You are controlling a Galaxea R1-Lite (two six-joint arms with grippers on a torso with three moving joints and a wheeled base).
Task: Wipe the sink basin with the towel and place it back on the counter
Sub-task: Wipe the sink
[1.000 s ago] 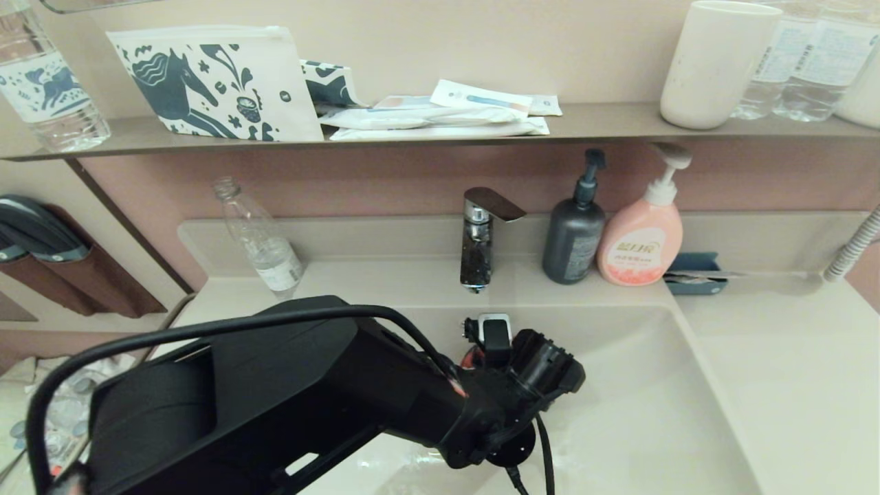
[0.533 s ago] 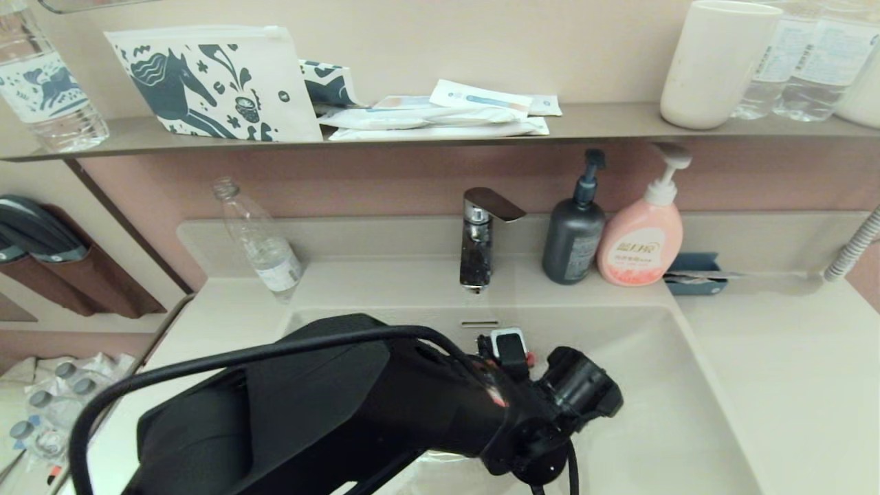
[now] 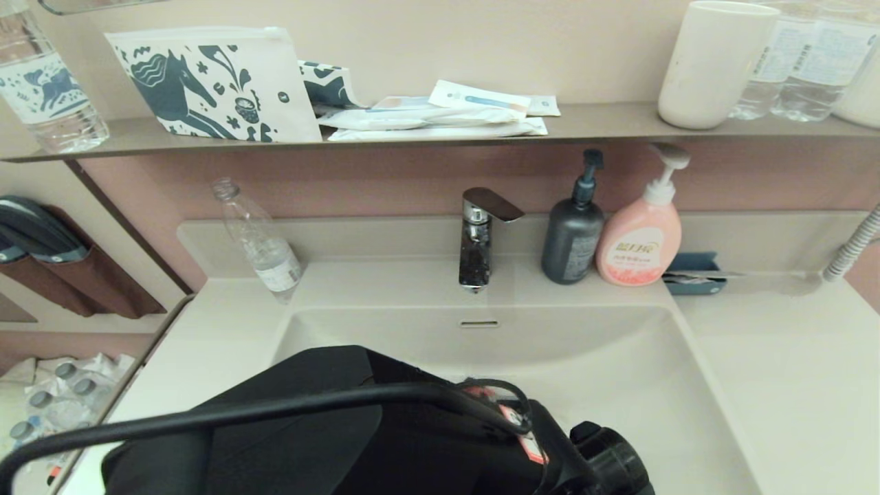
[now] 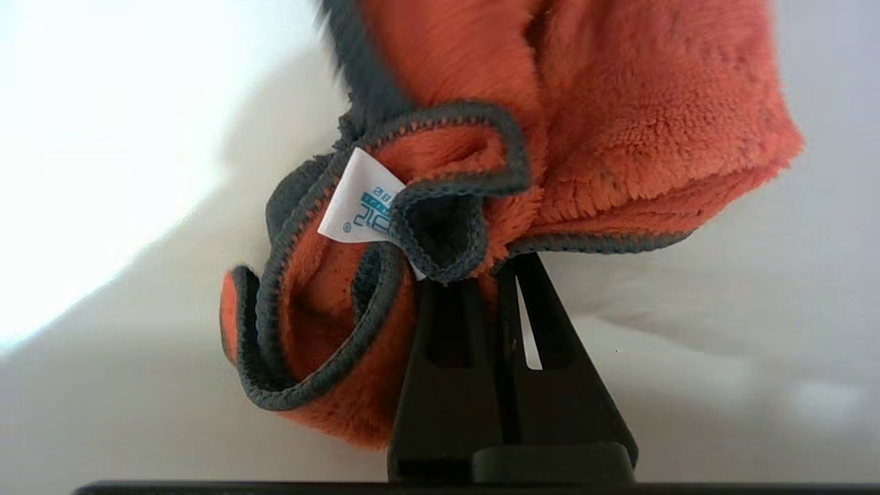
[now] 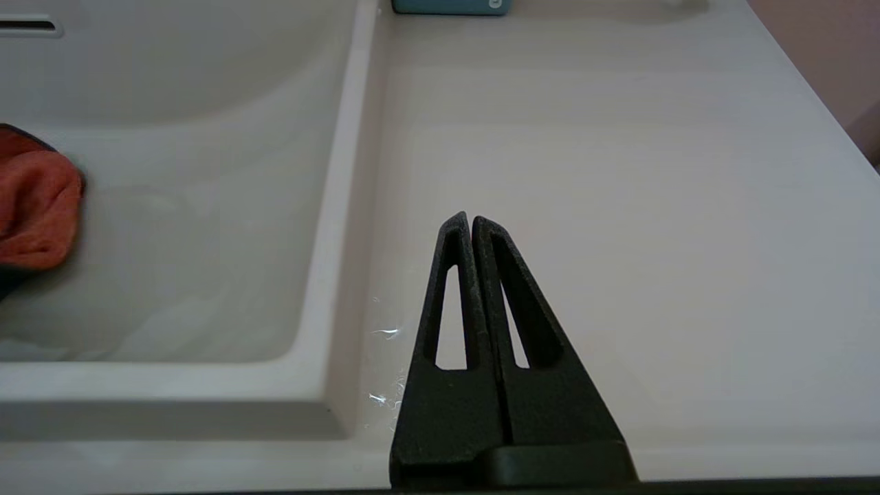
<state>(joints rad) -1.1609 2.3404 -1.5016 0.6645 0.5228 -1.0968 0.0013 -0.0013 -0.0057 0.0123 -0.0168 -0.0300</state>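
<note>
Jaws of the left gripper point(image 4: 495, 275) clamp the bunched towel point(image 4: 584, 137), pressing it inside the sink basin point(image 3: 619, 385). Right gripper point(image 5: 471, 221) rests pinched together, empty, over the counter point(image 5: 619, 206) near the basin's right rim.

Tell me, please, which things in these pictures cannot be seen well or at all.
- Head view: the left arm hides the left pincer, the towel and the near floor of the sink basin.
- Left wrist view: the towel covers the left pincer tips; the cloth is cut off by the picture's edge.
- Right wrist view: the towel is cut off by the edge. The right pincer is shut over the counter.
- The drain stopper shows nowhere.
</note>
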